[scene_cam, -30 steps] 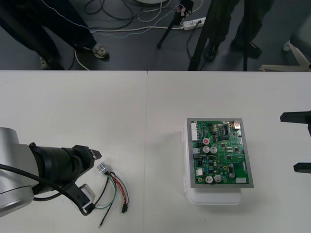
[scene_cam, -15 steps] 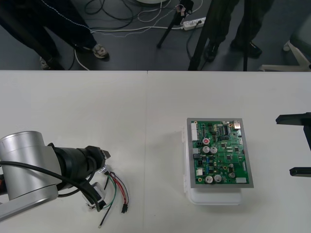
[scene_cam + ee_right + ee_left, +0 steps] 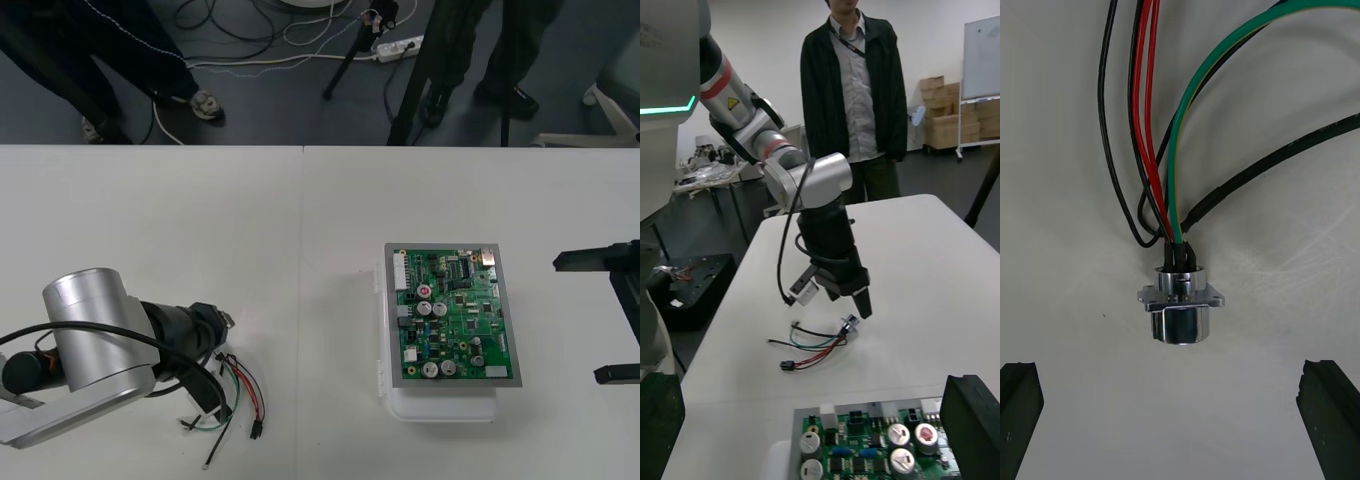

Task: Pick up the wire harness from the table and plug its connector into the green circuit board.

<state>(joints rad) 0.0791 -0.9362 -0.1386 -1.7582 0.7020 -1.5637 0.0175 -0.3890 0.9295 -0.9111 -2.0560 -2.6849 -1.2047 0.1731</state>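
My left pincer [image 3: 1180, 420] hung wide open astride the socket [image 3: 1181, 304], so closing would catch it; my right pincer [image 3: 612, 318] hung open, clear of the board [image 3: 450, 315].

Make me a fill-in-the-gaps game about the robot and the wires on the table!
1. The left gripper hangs over the metal socket with its fingers ____.
2. The right gripper stands open next to the ____ circuit board.
3. The small black plug lies on the table, close to the ____ gripper.

Missing words: open; green; left.
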